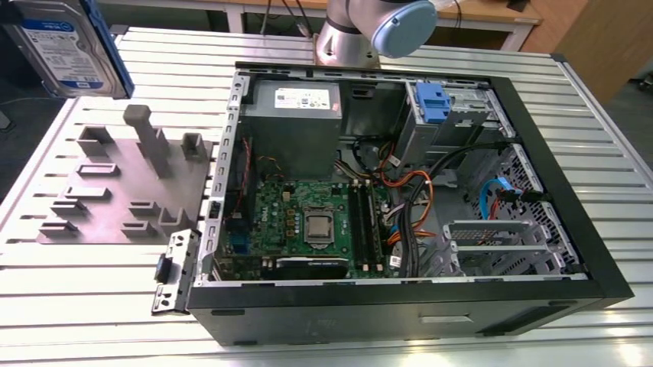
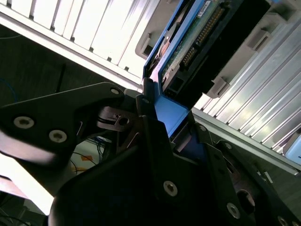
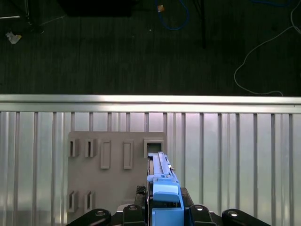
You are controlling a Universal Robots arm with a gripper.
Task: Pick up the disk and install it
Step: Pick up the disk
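Observation:
The disk [image 1: 66,46], silver with a white-and-blue label and a blue frame, hangs upright in the air at the exterior view's far upper left, above the back of the grey slotted tray [image 1: 112,191]. In the first wrist view the disk [image 3: 160,167] is seen edge-on, and my gripper [image 3: 165,213] is shut on its blue frame end, over the tray [image 3: 117,174]. The second wrist view shows the disk's circuit-board side [image 2: 195,44], with the gripper [image 2: 164,125] clamped on the blue frame.
An open black computer case [image 1: 602,252] lies on the slatted aluminium table [image 1: 92,306], with motherboard, cables and a drive bay with a blue latch [image 1: 433,103]. The arm's base [image 1: 352,34] stands behind the case. Past the table edge [image 3: 150,99] is dark floor.

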